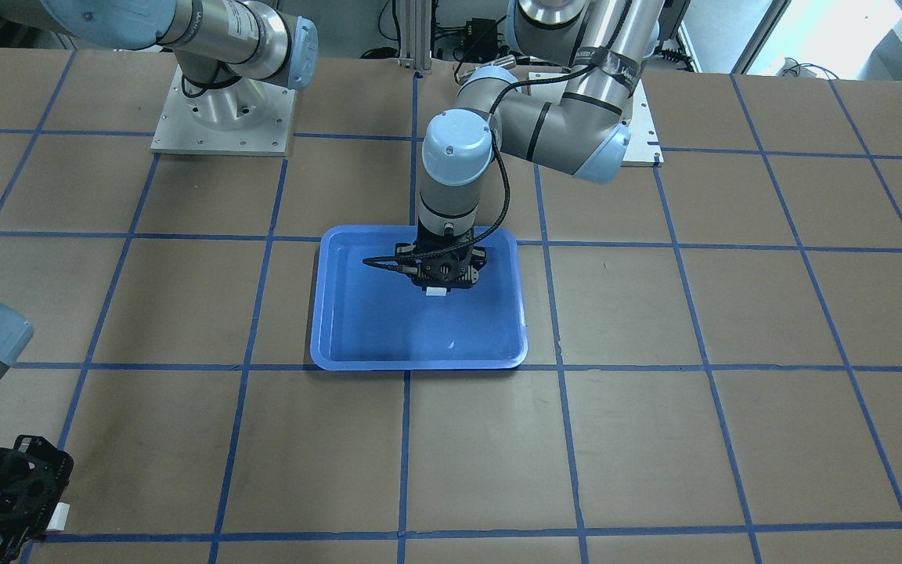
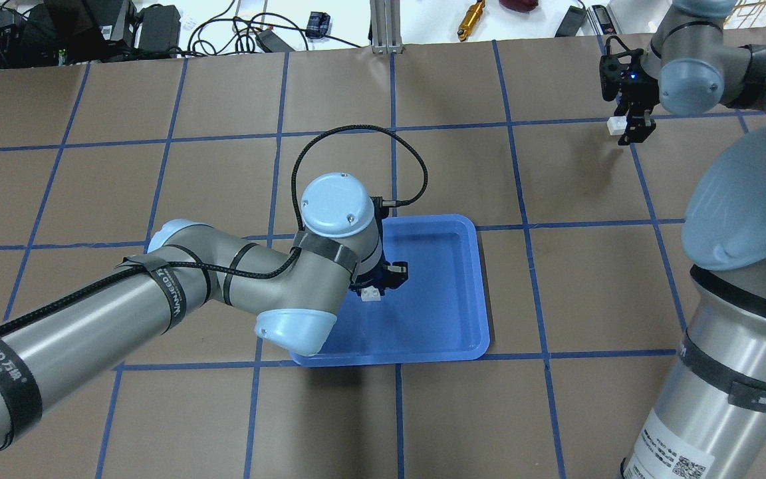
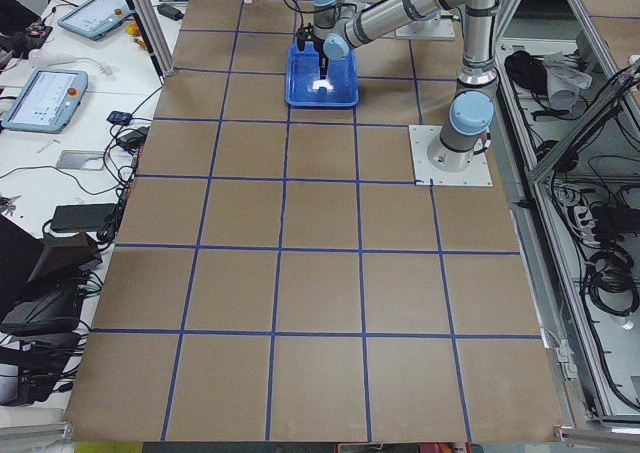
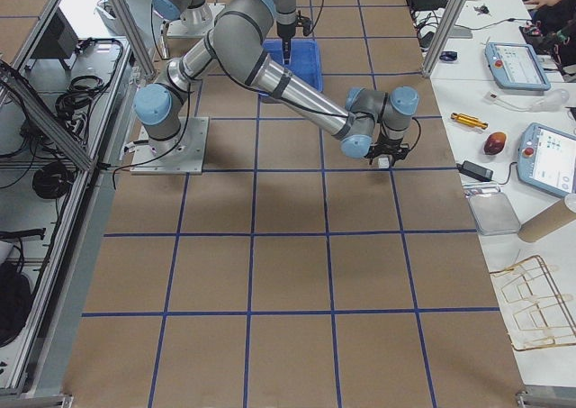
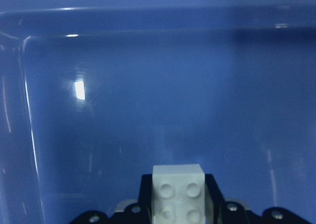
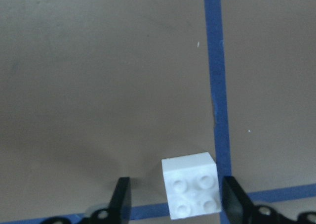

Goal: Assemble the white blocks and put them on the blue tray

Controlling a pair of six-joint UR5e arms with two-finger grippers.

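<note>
The blue tray (image 2: pixel 436 319) lies at the table's middle and also shows in the front view (image 1: pixel 357 329). My left gripper (image 2: pixel 380 283) hangs over the tray's inside, shut on a white block (image 5: pixel 177 194) with its studs toward the wrist camera; the block also shows in the front view (image 1: pixel 435 293). My right gripper (image 6: pixel 176 199) is low over the brown table at the far right. Its fingers stand apart around the second white block (image 6: pixel 191 192), which sits against one finger (image 6: pixel 232 204) with a gap to the other. This block also shows in the overhead view (image 2: pixel 616 125).
The brown table paper (image 2: pixel 556 279) carries a grid of blue tape lines. Cables, tools and tablets lie beyond the far table edge (image 2: pixel 383 46). The left arm's elbow (image 2: pixel 290 319) overhangs the tray's near-left corner.
</note>
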